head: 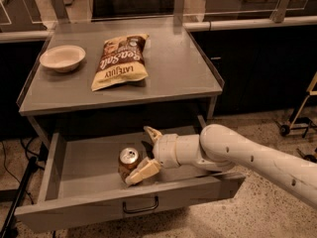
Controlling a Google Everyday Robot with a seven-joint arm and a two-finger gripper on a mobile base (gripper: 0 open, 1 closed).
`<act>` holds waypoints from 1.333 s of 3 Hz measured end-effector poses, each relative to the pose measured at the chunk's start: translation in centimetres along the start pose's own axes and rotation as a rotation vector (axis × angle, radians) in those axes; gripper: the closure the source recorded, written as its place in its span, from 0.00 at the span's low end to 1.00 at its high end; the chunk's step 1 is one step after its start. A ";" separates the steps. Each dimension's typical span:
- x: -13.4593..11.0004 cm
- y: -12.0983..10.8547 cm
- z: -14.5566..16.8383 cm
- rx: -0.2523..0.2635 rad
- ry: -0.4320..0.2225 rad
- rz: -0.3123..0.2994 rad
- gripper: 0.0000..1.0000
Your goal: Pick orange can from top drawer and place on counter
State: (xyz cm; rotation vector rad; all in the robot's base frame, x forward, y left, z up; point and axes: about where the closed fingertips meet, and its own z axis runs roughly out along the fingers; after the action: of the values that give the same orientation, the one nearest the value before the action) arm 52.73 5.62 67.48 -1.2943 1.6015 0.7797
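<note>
Speckled flooring [257,219] runs under the cabinet, and dark cupboards close off the back of the room. On my screen the grey counter [183,78] fills the upper half, with a pale bowl [62,58] near its left rim and a brown-and-yellow chip bag [120,61] lying flat just right of the bowl, the two apart.

Below the counter the top drawer [81,155] is pulled fully out, its dark handle [140,206] at the middle of the front panel. The orange can [128,161] stands upright on the drawer floor, a little left of centre and toward the front, silver top and pull tab facing up.

My arm [257,157] reaches in from the right, over the drawer's right side. The gripper [139,155] sits down inside the drawer, right against the can, with its fingers spread wide. The near finger [143,171] lies along the can's lower right side and looks to touch it; the far finger [152,133] points up behind the can, clear of it. Nothing is clamped yet.
</note>
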 end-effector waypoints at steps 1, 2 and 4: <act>-1.0 0.5 0.7 -0.022 -0.015 -0.010 0.00; -0.9 0.3 2.7 -0.059 -0.021 -0.008 0.00; -0.9 0.3 2.7 -0.059 -0.021 -0.008 0.21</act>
State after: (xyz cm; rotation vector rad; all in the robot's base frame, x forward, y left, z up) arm 53.17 8.43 67.19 -1.3298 1.5660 0.8381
